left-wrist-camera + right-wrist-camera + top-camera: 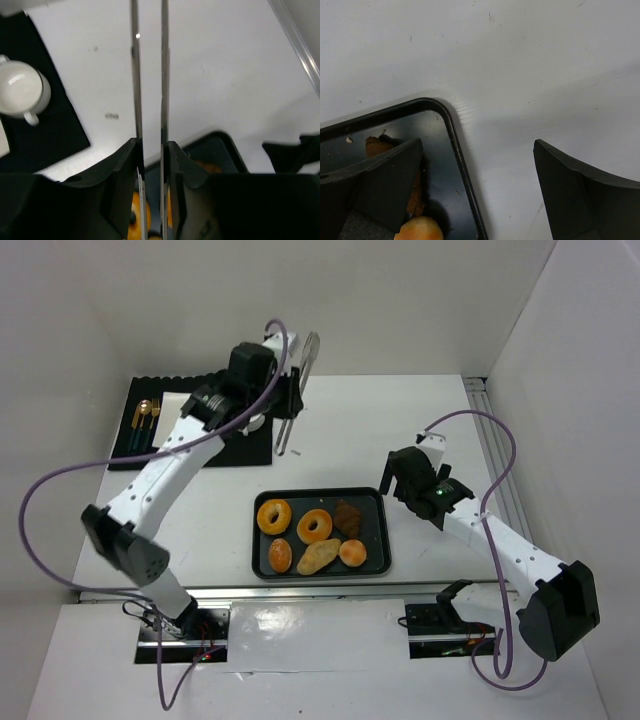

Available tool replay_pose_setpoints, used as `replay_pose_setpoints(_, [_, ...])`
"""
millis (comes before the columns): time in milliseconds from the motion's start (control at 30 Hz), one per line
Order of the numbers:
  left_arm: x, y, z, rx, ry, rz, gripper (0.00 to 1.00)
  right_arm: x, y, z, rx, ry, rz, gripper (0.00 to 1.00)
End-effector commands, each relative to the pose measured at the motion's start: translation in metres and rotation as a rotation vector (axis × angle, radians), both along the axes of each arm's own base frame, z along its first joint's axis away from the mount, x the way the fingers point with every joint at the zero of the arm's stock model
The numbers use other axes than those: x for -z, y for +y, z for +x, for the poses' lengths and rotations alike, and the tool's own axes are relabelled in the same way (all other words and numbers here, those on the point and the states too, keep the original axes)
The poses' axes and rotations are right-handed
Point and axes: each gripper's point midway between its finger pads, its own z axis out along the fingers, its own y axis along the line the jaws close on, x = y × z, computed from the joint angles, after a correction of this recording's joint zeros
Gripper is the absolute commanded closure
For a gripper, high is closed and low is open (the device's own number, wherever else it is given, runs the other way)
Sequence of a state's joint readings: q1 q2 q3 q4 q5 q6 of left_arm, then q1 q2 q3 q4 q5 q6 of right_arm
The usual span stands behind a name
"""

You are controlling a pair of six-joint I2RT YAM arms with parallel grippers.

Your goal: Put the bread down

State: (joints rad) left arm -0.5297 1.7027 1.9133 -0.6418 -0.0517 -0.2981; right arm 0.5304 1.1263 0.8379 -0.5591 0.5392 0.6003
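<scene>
Two ring breads with centre holes lie side by side in the black tray [372,508], one at the far left [274,516] and one beside it [315,526]. Which of them is the bread I cannot tell by colour. My left gripper [291,397] hangs over the table beyond the tray, shut on metal tongs [289,430]. In the left wrist view the two tong arms [135,75] run straight out from between the fingers [125,165], with orange bread [134,215] showing below. My right gripper [477,145] stands open over the tray's far right corner [451,120], holding nothing.
Holeless rolls [352,553] and a dark brown pastry [348,515] share the tray. A black mat [200,445] at the far left carries cutlery [146,420] and a white cup [22,90]. White walls close the table in at the back and on both sides.
</scene>
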Motion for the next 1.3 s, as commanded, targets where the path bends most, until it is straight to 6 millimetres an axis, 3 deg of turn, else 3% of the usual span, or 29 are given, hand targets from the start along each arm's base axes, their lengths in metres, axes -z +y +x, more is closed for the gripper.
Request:
replay_pose_setpoints(0, [0.080,-0.002,-0.060,0.066,0.240,0.101,0.57,-0.032,0.005,0.014,0.000,-0.104,0.026,0.01])
replay_pose_setpoints(33, [0.081,0.000,-0.073,0.068,0.250,0.106,0.54,-0.032,0.005,0.014,-0.001,-0.104,0.026,0.01])
replay_pose_setpoints(67, [0.071,0.001,-0.091,0.073,0.237,0.093,0.47,-0.035,0.006,0.015,0.000,-0.112,0.031,0.01])
replay_pose_setpoints(100, [0.085,0.008,-0.106,0.071,0.279,0.122,0.45,-0.038,0.006,0.015,0.000,-0.120,0.036,0.01])
replay_pose_setpoints(233, [0.078,0.017,-0.148,0.094,0.305,0.094,0.38,-0.041,0.005,0.014,-0.006,-0.128,0.034,0.01])
replay_pose_setpoints(467, [0.074,0.023,-0.179,0.137,0.358,0.061,0.35,-0.047,0.007,0.010,-0.014,-0.138,0.065,0.01])
replay_pose_setpoints(633, [0.089,0.003,-0.208,0.222,0.429,0.059,0.33,-0.048,0.004,0.008,-0.008,-0.139,0.058,0.01])
replay_pose_setpoints(700, [0.104,0.006,-0.206,0.165,0.451,0.108,0.32,-0.048,0.004,0.008,-0.008,-0.139,0.058,0.01])
replay_pose_setpoints(733, [0.112,0.013,-0.211,0.134,0.476,0.159,0.31,-0.050,0.004,0.008,-0.008,-0.147,0.063,0.01])
replay_pose_setpoints(767, [0.115,0.026,-0.205,0.062,0.457,0.206,0.31,-0.050,0.004,0.008,-0.008,-0.147,0.063,0.01])
replay_pose_setpoints(833, [0.126,0.033,-0.209,0.015,0.500,0.249,0.31,-0.050,0.004,0.008,-0.008,-0.147,0.063,0.01])
replay_pose_setpoints(967, [0.140,0.034,-0.221,0.029,0.546,0.276,0.31,-0.047,0.003,0.007,-0.008,-0.139,0.058,0.01])
replay_pose_setpoints(1267, [0.164,0.045,-0.229,-0.028,0.590,0.321,0.33,-0.044,0.008,0.008,-0.022,-0.130,0.069,0.01])
